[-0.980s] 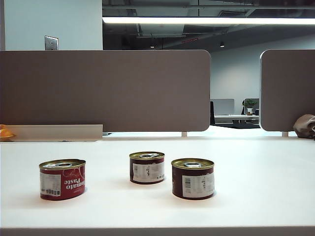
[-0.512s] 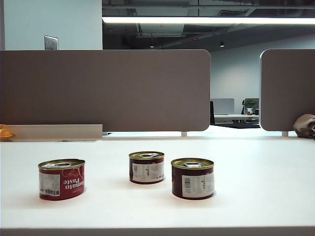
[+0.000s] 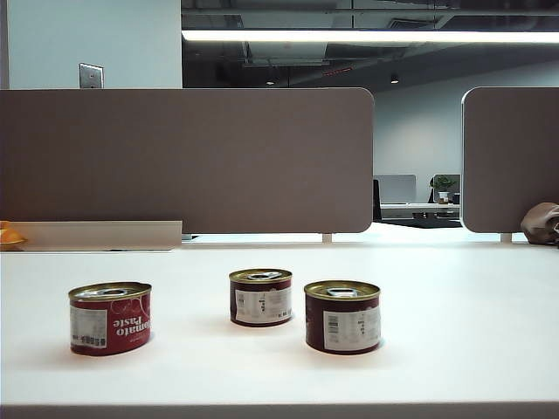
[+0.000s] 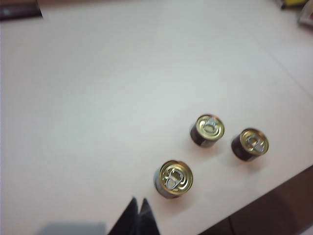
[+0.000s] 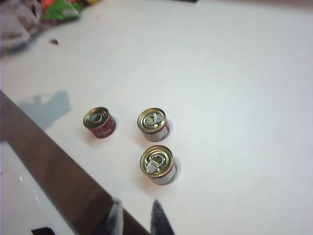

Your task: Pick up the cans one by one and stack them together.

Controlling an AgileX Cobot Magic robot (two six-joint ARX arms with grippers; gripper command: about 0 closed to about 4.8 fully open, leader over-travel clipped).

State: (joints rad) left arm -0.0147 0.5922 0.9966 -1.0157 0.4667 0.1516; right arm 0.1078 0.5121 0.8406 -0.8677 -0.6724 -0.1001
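While no can is yet held, three cans are seen apart on the surface (image 3: 489,297).
The right pincer (image 5: 136,218), narrowly parted, is poised nearest the right maroon can (image 5: 157,164); the left pincer (image 4: 138,215), closed, is poised near the red can (image 4: 174,178).

three cans (image 4: 210,130), left claw (image 4: 137,215) closed above

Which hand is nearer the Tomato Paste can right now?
Left, as far as I can judge. The left hand, shut, hangs above the table with the Tomato Paste can nearest it; the right hand, slightly open, hangs over the rightmost maroon can.
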